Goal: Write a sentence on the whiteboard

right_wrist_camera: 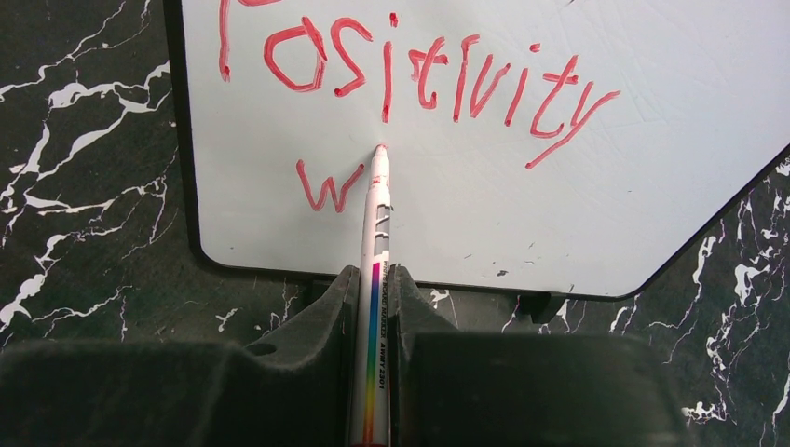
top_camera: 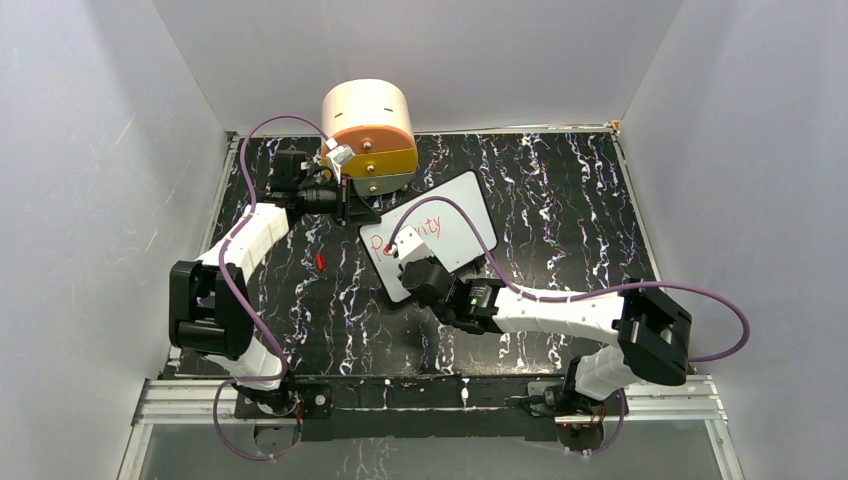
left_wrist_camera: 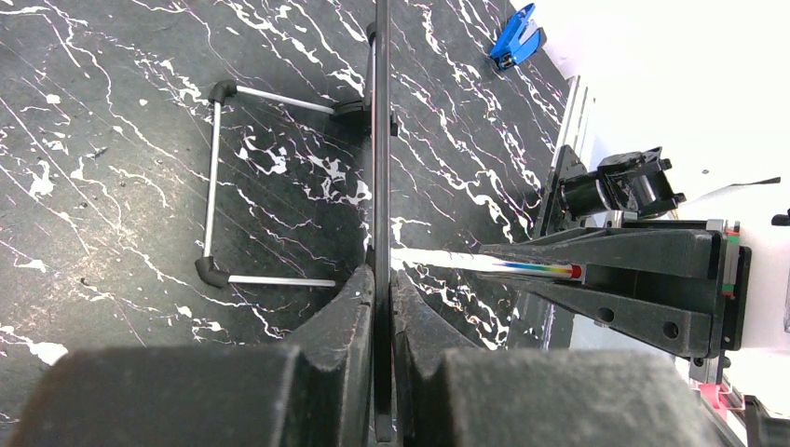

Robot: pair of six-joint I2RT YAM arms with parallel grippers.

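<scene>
The whiteboard (right_wrist_camera: pixel 559 205) stands tilted on the black marble table, near the middle in the top view (top_camera: pixel 462 212). My left gripper (left_wrist_camera: pixel 382 275) is shut on its thin black rim (left_wrist_camera: pixel 381 140), at the board's far left corner (top_camera: pixel 352 207). My right gripper (right_wrist_camera: pixel 374 289) is shut on a white marker with a rainbow stripe (right_wrist_camera: pixel 377 214), its red tip touching the board. The sentence (right_wrist_camera: pixel 419 79) reads "Positivity" in red, with a "w" (right_wrist_camera: pixel 326 191) below it, just left of the tip. From above, the right gripper (top_camera: pixel 400 248) covers part of the lettering.
A round cream and orange drawer unit (top_camera: pixel 368 128) stands just behind the board. A small red cap (top_camera: pixel 320 261) lies on the table left of the board. The board's wire stand (left_wrist_camera: pixel 216 182) rests behind it. A blue clip (left_wrist_camera: pixel 514 37) lies farther off. Grey walls enclose the table.
</scene>
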